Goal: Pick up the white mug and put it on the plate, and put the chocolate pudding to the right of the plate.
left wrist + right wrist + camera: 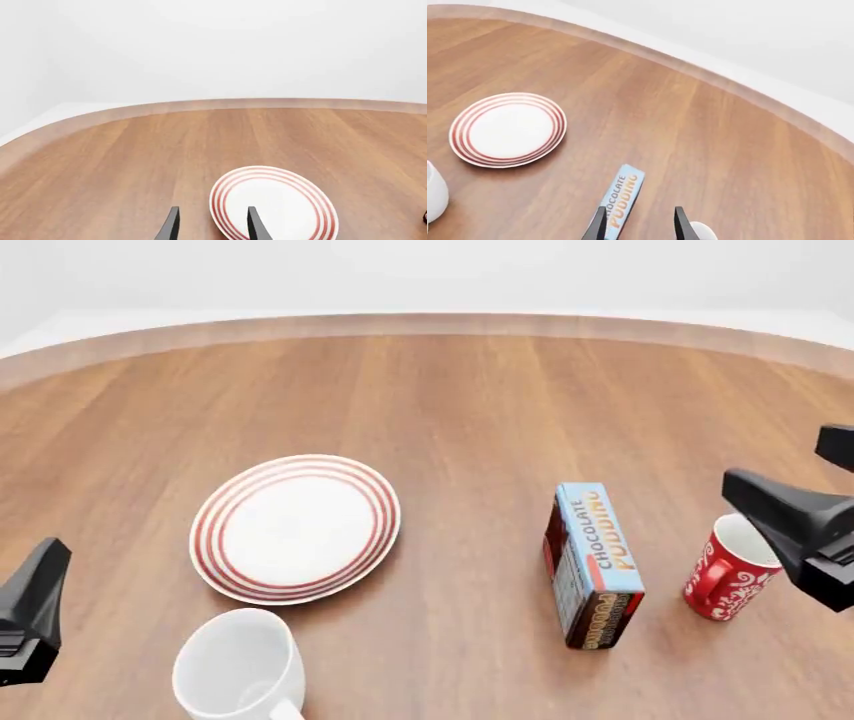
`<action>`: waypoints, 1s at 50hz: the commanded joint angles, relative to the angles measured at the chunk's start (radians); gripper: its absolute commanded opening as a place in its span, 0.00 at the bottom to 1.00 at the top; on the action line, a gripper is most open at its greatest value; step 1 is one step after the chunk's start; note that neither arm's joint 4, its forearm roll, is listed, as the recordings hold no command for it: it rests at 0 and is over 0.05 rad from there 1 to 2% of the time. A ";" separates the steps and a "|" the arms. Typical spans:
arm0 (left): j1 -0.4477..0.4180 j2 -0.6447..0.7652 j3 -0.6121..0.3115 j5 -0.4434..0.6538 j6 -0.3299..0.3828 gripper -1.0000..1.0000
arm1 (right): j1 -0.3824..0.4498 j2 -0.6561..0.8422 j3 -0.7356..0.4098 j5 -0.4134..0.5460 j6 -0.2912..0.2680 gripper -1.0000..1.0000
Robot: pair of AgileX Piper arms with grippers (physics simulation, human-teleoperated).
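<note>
Front view showed the wooden table (467, 400) with the plate (295, 527) lying flat left of centre, its red rings facing up and nothing on it. The white mug (240, 667) stood upright near the plate's front edge, just beside it toward the camera, with its handle at the bottom border of the picture. The chocolate pudding (594, 565) stood on a long edge well to the right of the plate, its light blue lettered face turned up and its dark end toward the camera. A red mug (727, 570) with white swirls stood upright just right of the carton, apart from it.

The left gripper (212, 225) hung low at the left edge of the front view, beside the white mug and touching nothing. In the left wrist view its 2 dark fingertips (169, 227) stood spread apart with bare wood and the plate's rim between them, so it was open and empty.

The right gripper (639, 224) hovered at the right edge, over the red mug. In the right wrist view its 2 fingertips (680, 222) were also parted, holding nothing, with the pudding carton just beside 1 of them and a pale mug rim near the other.
</note>
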 commanded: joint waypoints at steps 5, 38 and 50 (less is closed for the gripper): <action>0.000 0.000 0.000 0.000 0.000 1.00 | 0.044 0.053 -0.127 0.107 0.079 1.00; 0.000 0.000 0.000 0.000 0.000 1.00 | 0.066 0.197 -0.266 0.208 0.097 1.00; 0.000 0.000 0.000 0.000 0.000 1.00 | 0.072 0.274 -0.311 0.248 0.125 1.00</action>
